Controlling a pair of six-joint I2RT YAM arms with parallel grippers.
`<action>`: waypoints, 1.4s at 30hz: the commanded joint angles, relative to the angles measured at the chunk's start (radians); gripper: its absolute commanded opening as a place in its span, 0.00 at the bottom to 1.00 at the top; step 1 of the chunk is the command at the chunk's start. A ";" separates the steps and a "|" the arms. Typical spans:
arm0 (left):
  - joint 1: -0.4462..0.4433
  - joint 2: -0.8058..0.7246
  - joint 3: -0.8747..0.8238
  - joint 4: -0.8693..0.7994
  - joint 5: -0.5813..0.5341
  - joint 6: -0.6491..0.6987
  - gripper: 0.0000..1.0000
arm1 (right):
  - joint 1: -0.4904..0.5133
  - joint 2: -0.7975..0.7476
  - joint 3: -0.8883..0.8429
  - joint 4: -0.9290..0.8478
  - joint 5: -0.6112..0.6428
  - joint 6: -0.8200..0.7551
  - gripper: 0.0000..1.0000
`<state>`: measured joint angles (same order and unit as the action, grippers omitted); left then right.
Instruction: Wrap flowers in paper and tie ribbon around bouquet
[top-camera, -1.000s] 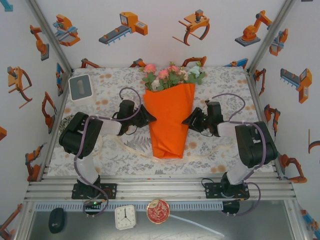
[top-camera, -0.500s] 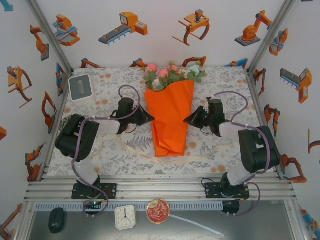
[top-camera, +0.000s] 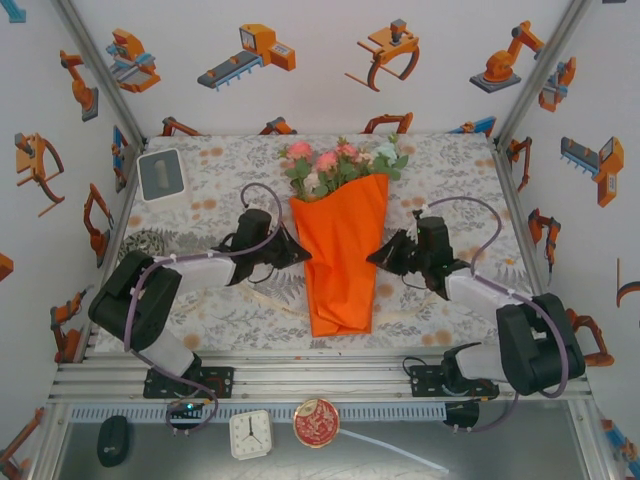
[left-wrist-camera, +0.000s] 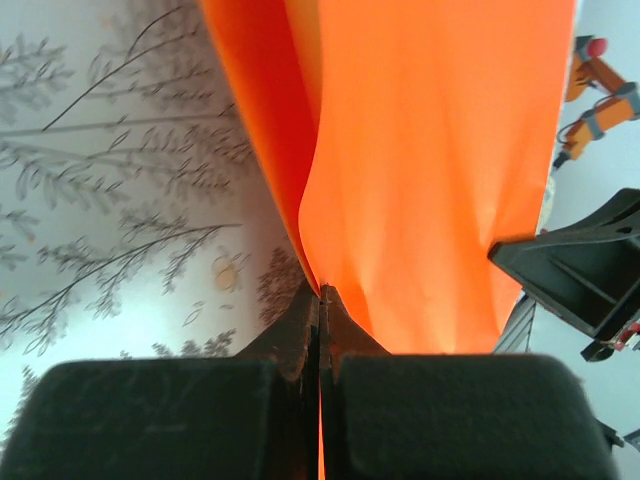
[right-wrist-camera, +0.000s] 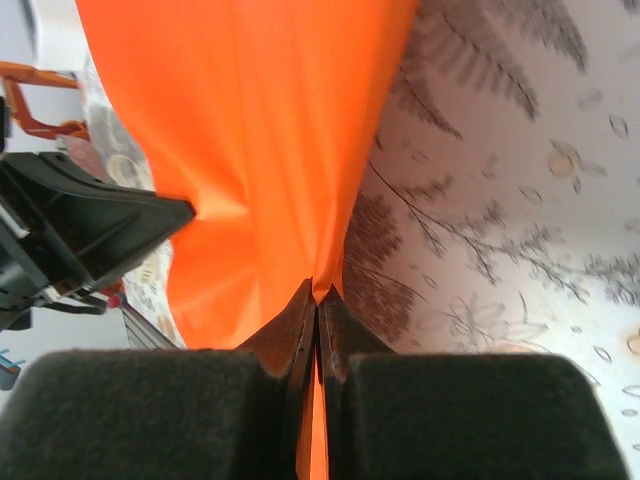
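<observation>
The bouquet lies mid-table: pink, cream and pale blue flowers (top-camera: 340, 163) stick out of the far end of a cone of orange paper (top-camera: 340, 260). My left gripper (top-camera: 300, 250) is shut on the paper's left edge (left-wrist-camera: 400, 170), a strip of orange pinched between its jaws. From the other side my right gripper (top-camera: 377, 255) is shut on the right edge of the paper (right-wrist-camera: 260, 130) the same way. The cream ribbon (top-camera: 410, 318) lies on the cloth under and beside the cone's narrow end. In each wrist view the opposite gripper shows as a black shape behind the paper.
A flower-print tablecloth (top-camera: 220, 310) covers the table. A small white box (top-camera: 161, 174) sits at the far left corner. Off the table in front lie a clock (top-camera: 250, 433), a red round tin (top-camera: 316, 421) and a dark mouse-like object (top-camera: 113, 440).
Both grippers have closed on the paper's edges. The arms have stretched forward and risen, and the bouquet has shifted slightly right and away.
</observation>
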<state>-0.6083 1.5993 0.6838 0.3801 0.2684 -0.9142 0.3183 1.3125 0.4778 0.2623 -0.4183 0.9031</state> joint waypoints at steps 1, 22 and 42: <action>-0.003 0.011 -0.006 0.000 -0.042 -0.007 0.01 | 0.010 0.029 -0.040 0.056 0.043 0.028 0.07; 0.000 -0.155 -0.036 -0.174 -0.242 0.103 0.65 | 0.001 -0.223 0.041 -0.305 0.282 -0.077 0.65; 0.297 -0.602 -0.144 -0.613 -0.644 0.197 0.71 | -0.496 -0.295 0.080 -0.616 0.519 -0.247 0.71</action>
<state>-0.3332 1.0233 0.5591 -0.1955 -0.3374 -0.7437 -0.1596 0.9649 0.5564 -0.3828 0.0616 0.7380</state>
